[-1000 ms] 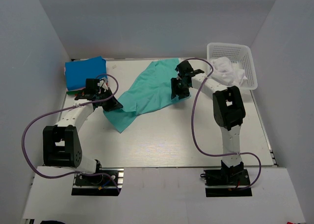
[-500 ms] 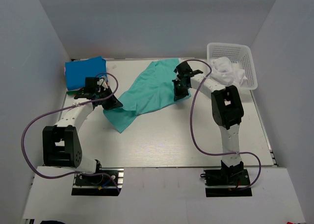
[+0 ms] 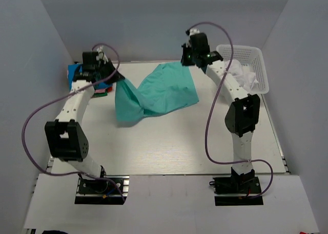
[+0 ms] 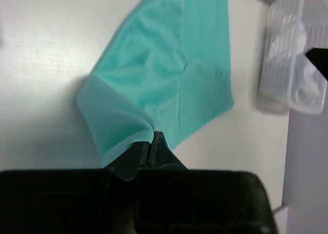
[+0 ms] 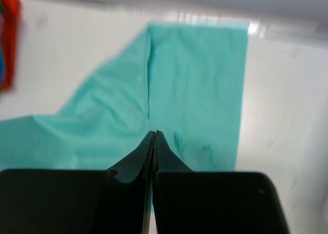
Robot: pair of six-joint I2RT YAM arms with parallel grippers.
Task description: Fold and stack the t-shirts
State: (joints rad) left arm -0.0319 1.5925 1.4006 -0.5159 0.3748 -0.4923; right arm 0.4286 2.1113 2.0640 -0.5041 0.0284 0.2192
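**Teal shirt hung from the left gripper**

The left gripper was clamped on the teal shirt — its two fingers were pressed together on a corner at the shirt's left side, and the left wrist view showed a fold of cloth curled around the left finger. That gripper stood high over the far left of the table; the cloth dropped from it in a loose hanging fold towards the surface.

The rest of the shirt spread across the far middle of the table, running right and far from the held corner. Its far edge lay close to the back wall; its right edge ran straight; a long crease ran down its middle.

The right gripper stood high above the shirt's far right corner, its fingers shut tight together. Its wrist view looked down on the teal cloth below; whether any cloth was caught between the tips could not be told.

The basket stood at the far right corner of the table, just right of the right arm; white cloth lay bunched inside it.

A blue shirt lay at the far left corner, partly hidden behind the left arm. Red cloth showed beside it — only a blurred strip at the left edge of the right wrist view; its shape could not be made out.
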